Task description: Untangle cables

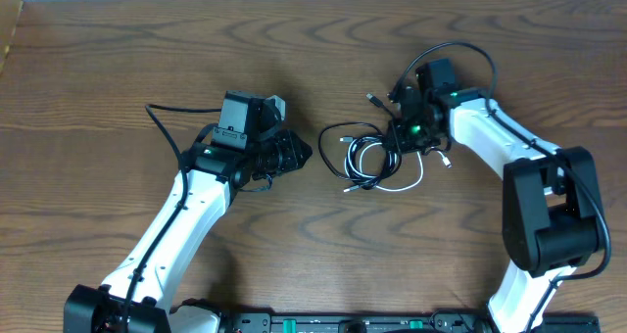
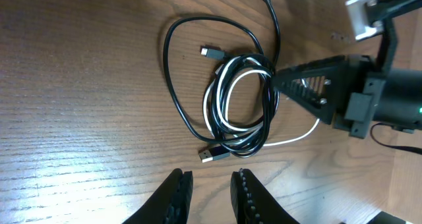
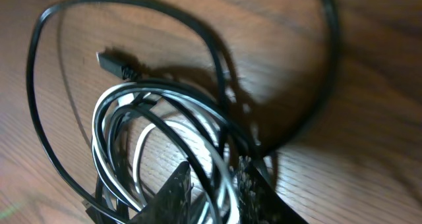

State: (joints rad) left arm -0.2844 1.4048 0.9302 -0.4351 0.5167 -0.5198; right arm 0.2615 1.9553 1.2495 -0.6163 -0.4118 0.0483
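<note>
Right wrist view blurred; black cable (image 3: 30,85) and white cable (image 3: 97,145) loops cut off at bottom edge. Right gripper (image 3: 212,181) fingertips buried in coil: whether they pinch a strand, cannot tell.

A black cable (image 2: 173,85) and a white cable (image 2: 290,141) show against a mid-brown table (image 1: 118,59) with darker wavy wood grain, while the left arm (image 1: 186,215) and right arm (image 1: 485,132) are white with black joints.
</note>
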